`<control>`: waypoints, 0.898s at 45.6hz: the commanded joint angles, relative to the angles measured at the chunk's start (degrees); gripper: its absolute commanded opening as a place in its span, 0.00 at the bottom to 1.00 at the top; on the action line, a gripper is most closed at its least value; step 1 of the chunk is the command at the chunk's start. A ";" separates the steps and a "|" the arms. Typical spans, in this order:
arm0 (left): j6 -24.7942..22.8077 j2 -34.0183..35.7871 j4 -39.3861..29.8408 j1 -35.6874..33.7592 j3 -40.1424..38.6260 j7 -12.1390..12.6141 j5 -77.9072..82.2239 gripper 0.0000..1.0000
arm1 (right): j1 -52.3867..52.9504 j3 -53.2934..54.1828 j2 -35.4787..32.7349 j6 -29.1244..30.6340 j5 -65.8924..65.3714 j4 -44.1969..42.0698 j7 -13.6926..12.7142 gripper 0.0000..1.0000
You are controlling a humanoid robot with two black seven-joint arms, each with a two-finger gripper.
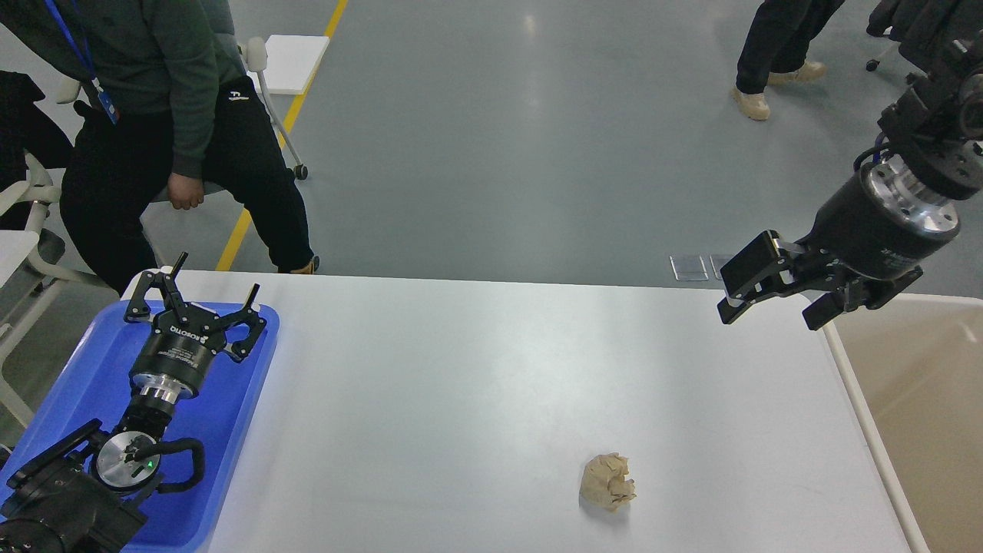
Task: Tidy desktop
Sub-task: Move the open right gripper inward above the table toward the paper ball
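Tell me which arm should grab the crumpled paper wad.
Right. The right gripper hangs open nearer the paper wad and the beige bin; the left gripper sits over the blue tray.

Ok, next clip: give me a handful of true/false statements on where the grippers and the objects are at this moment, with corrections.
1. A crumpled beige paper ball lies on the white rectangular desktop. True.
2. The right gripper is clamped on the paper ball. False: it hangs open above the desktop's far right corner, well apart from the ball.
3. The left gripper is open above the blue plastic tray. True.
4. The paper ball sits inside the beige rectangular bin. False: it is on the desktop, left of the bin.
5. The blue tray is on the right side of the desktop. False: it is at the left end.
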 commanded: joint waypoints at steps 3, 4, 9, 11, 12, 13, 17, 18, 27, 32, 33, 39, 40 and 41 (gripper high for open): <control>0.00 0.00 0.00 0.00 0.00 -0.01 0.00 0.99 | 0.76 0.07 0.15 0.00 0.44 0.19 -0.01 1.00; 0.00 0.00 -0.09 0.00 0.00 -0.01 0.00 0.99 | 0.94 0.07 0.15 0.00 0.44 0.45 -0.01 1.00; 0.00 0.00 -0.09 0.00 0.00 0.08 0.00 0.99 | 1.47 -0.02 0.59 0.00 0.44 0.89 -0.01 1.00; 0.00 0.00 0.00 0.00 0.00 0.08 0.00 0.99 | 1.90 -0.02 1.46 0.00 0.53 0.89 -0.01 1.00; 0.00 0.00 0.00 0.00 0.00 0.08 0.00 0.99 | 2.17 -0.02 1.99 0.00 0.53 0.89 -0.01 1.00; 0.00 0.00 -0.09 0.00 0.00 0.08 0.00 0.99 | 2.43 -0.02 2.52 0.00 0.53 0.89 -0.01 1.00; 0.00 0.00 0.00 0.00 0.00 -0.01 0.00 0.99 | 3.05 -0.01 5.15 0.00 2.28 0.80 -0.01 1.00; 0.00 0.00 0.00 0.00 0.00 -0.01 0.00 0.99 | 3.22 -0.19 5.85 0.00 3.33 0.72 -0.01 1.00; 0.00 0.00 0.00 0.00 0.00 -0.01 0.00 0.99 | 3.40 -0.81 9.20 0.00 10.72 0.01 -0.10 1.00; 0.00 0.00 0.00 0.00 0.00 0.08 0.00 0.99 | 3.49 -0.81 10.17 0.00 11.51 0.01 -0.10 1.00; 0.00 0.00 0.00 0.00 0.00 -0.01 0.00 0.99 | 3.58 -0.81 10.25 0.00 11.78 0.10 -0.10 1.00; 0.00 0.00 0.00 0.00 0.00 -0.01 0.00 0.99 | 4.63 -0.63 10.87 0.00 12.83 0.28 -0.19 1.00; 0.00 0.00 0.00 0.00 0.00 -0.01 0.00 0.99 | 4.63 -0.63 11.31 0.00 12.83 0.28 -0.10 1.00; 0.00 0.00 0.00 0.00 0.00 -0.01 0.00 0.99 | 4.63 -0.63 11.66 0.00 12.83 0.28 -0.10 1.00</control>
